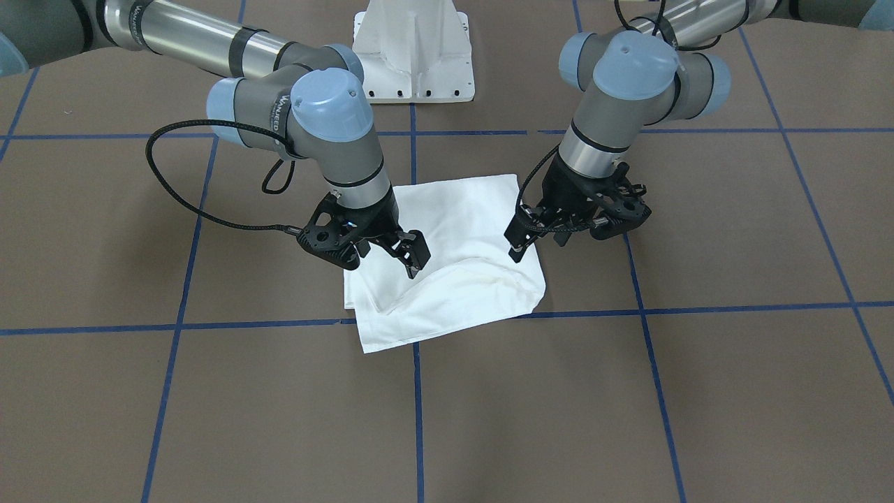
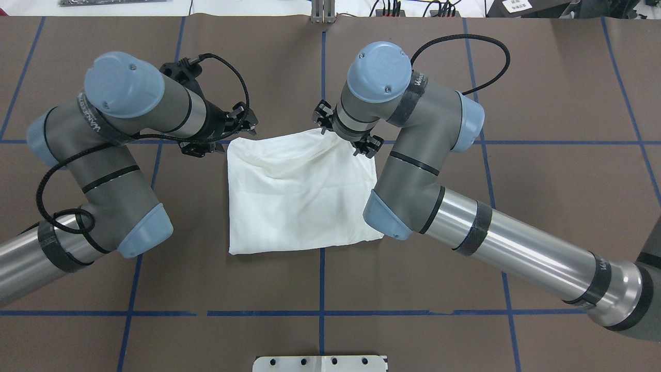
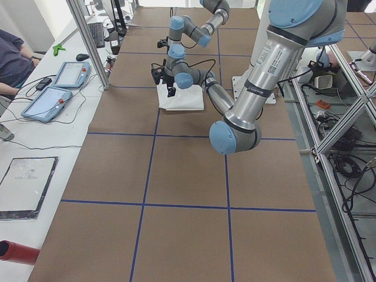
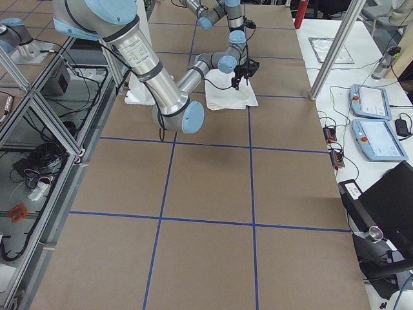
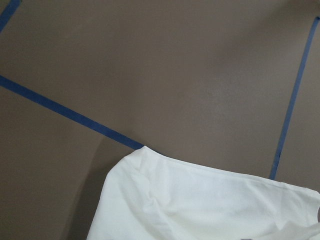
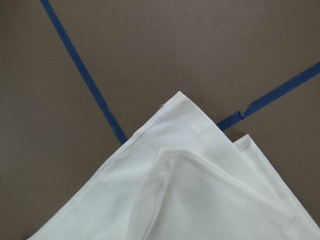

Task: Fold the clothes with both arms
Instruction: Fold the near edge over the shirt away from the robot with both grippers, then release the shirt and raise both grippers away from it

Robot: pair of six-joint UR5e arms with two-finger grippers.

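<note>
- A matte brown table surface (image 1: 489,419) is divided into large squares by thin blue tape lines (image 1: 418,412).
- A white side bench (image 3: 35,147) holds two tablet-like pendants (image 3: 47,103).
- Silver aluminium frame posts (image 4: 335,48) stand at the table's edge.

White shirt (image 1: 454,230), brown table (image 1: 698,391) (blue tape grid)

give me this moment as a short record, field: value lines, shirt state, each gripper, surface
shirt: white shirt folded into a compact rectangle, flat on the table, no text showing
right gripper: right gripper low over the shirt's far edge, looks open
left gripper: left gripper at the shirt's other far corner, grip unclear
surface: brown table with blue tape lines
fold stage: appears nearly complete
</note>
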